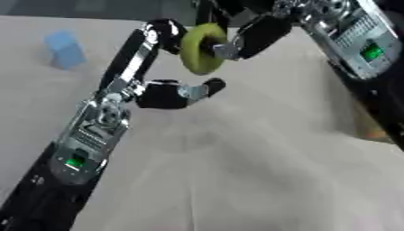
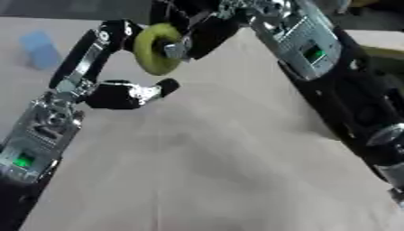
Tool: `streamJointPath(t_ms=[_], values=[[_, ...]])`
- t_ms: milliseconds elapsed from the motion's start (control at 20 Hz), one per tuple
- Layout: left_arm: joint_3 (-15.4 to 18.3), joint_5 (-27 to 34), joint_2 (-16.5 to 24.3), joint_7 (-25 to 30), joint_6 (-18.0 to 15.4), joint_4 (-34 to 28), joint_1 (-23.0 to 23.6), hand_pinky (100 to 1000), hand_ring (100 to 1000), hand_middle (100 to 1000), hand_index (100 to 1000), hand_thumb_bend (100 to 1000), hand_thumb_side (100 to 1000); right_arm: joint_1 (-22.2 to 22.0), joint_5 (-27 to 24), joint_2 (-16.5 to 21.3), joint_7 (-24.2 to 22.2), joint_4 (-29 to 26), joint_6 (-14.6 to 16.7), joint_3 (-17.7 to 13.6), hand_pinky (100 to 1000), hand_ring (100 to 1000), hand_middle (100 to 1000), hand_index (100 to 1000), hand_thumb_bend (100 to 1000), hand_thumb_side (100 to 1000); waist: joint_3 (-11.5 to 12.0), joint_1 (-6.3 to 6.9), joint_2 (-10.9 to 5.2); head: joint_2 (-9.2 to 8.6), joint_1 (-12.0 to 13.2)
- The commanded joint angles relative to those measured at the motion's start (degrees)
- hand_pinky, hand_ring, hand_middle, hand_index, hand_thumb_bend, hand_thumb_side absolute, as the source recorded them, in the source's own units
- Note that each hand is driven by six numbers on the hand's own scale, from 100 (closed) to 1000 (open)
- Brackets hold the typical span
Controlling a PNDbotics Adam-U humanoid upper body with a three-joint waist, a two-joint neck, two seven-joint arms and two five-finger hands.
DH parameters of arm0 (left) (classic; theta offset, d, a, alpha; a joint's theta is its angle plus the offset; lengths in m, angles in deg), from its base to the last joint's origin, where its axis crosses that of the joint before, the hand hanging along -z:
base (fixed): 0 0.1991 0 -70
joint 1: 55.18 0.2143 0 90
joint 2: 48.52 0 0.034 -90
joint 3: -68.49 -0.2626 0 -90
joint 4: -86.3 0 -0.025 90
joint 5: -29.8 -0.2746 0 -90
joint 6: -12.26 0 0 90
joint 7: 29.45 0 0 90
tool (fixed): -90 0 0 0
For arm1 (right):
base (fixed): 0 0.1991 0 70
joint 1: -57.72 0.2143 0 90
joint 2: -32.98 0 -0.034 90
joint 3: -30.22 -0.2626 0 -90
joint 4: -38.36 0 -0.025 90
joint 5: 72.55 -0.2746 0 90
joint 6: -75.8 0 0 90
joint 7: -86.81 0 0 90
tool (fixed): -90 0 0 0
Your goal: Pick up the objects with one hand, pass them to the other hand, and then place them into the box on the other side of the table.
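Two black-and-silver arms meet above a pale cloth-covered table (image 1: 260,171). The left hand (image 1: 162,92) reaches up from the lower left, fingers extended to a yellow-green ring (image 1: 201,48), thumb jutting sideways below it. The right hand (image 1: 252,36) comes from the upper right, fingers pinching the ring, which is held in the air between both hands. A blue block (image 1: 65,49) stands far left.

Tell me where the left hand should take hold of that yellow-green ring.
Probably the yellow-green ring on its free left and lower rim, coming from the left. The right hand holds its right side, and the left hand is already beside the left rim.
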Motion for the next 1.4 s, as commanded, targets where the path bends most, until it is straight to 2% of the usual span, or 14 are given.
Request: streamJointPath(t_ms=[50,100,200,600,1150,1200,1400], values=[[0.7,-0.4,0.1,0.1,1.7,-0.1,-0.9,722,694,650,866,952,495,0.7,0.1,1.6,0.2,-0.6,0.2,-1.1,529,499,544,578,196,100,-0.1,-0.21,-2.24,-0.64,-0.2],[0.8,-0.4,0.1,0.1,2.2,0.1,-0.8,724,696,652,868,1000,536,0.6,0.1,1.6,0.2,-0.6,0.2,-1.2,529,499,544,578,196,100,-0.1,-0.2,-2.23,-0.79,-0.2],[0.8,-0.2,0.2,-0.1,3.2,0.5,-0.6,727,699,657,871,1000,598,0.5,0.1,1.8,0.3,-0.6,0.2,-1.2,529,499,544,578,196,100,-0.1,-0.19,-2.2,-1.18,-0.2],[1.4,0.7,0.9,-1.7,5.4,1.2,0.4,725,698,655,870,1000,604,-0.2,-0.1,2.2,0.5,-0.7,0.2,-1.7,531,500,546,580,192,100,-0.1,-0.2,-2.12,-2.51,-0.3],[3.1,3.3,5.7,-4.6,6.8,0.8,2.9,722,693,647,861,993,599,-4.2,-1.6,6.0,4.0,-2.6,-0.7,-4.9,538,505,553,585,180,100,-0.2,0.06,-2.05,-2.38,-2.4],[4.0,3.7,7.3,-5.5,7.1,0.9,3.5,713,680,631,843,860,574,-5.7,-1.8,7.3,5.2,-2.7,-0.9,-6.5,555,511,561,591,168,100,-0.3,0.15,-2.02,-2.29,-3.1],[6.1,6.4,12.3,-9.3,8.0,0.4,4.6,710,676,625,839,849,560,-11.4,-3.6,11.4,10.9,-4.8,-1.6,-11.7,557,512,564,593,160,100,-0.2,0.35,-1.92,-2.23,-4.4]])
